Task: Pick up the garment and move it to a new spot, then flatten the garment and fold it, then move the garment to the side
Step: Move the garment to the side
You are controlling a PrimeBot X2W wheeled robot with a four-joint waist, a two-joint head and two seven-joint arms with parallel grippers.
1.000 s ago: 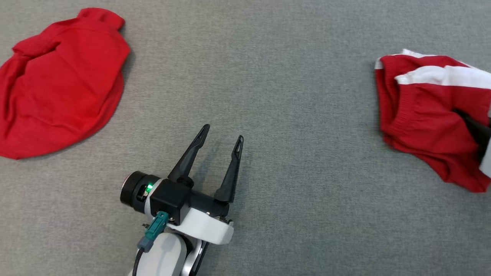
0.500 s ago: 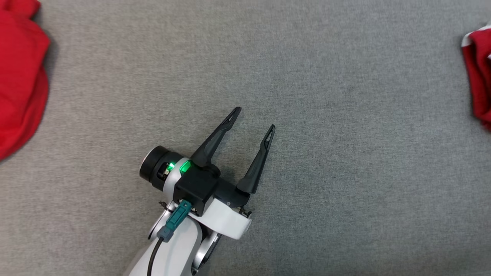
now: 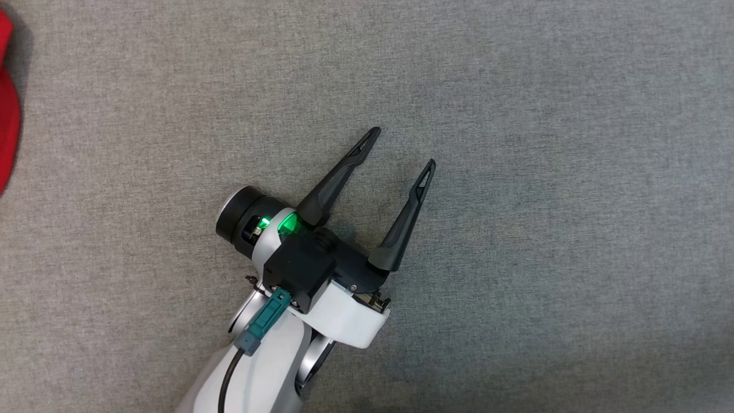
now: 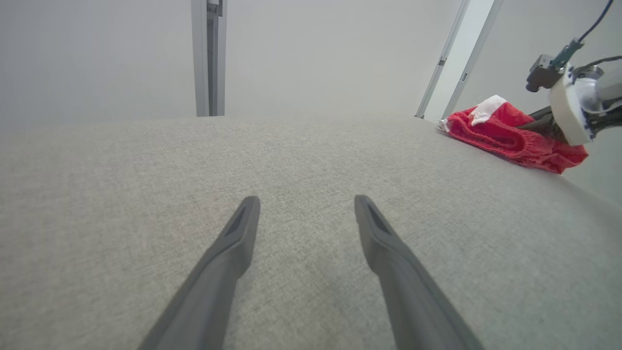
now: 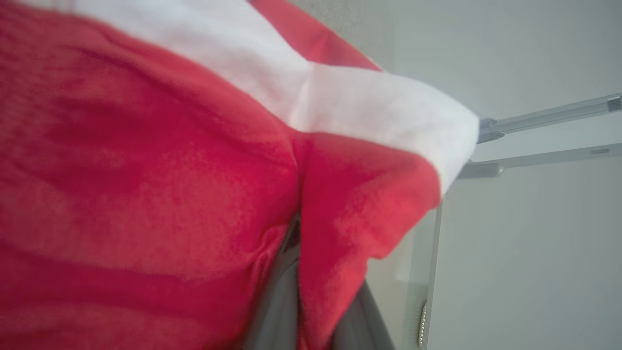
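Note:
The garment (image 4: 505,136), red with a white stripe, lies bunched at the far right of the grey surface in the left wrist view. My right gripper (image 4: 530,128) reaches into it there. In the right wrist view the garment (image 5: 146,170) is very close, and a fold of it is pinched between the two grey fingers (image 5: 274,311) of my right gripper (image 5: 313,272), which is shut on it. My left gripper (image 3: 403,148) hovers open over bare grey surface in the middle, with nothing between its fingers (image 4: 233,243).
A sliver of a second, plain red garment (image 3: 8,115) shows at the head view's left edge. The grey fabric surface (image 3: 545,229) stretches wide around my left gripper. Pale walls and metal rails (image 4: 209,58) stand beyond the surface's far edge.
The head camera has closed in on the surface, so the plain red garment slid almost off the left edge and the striped one off the right. My left gripper stays open, now higher and further right in that view.

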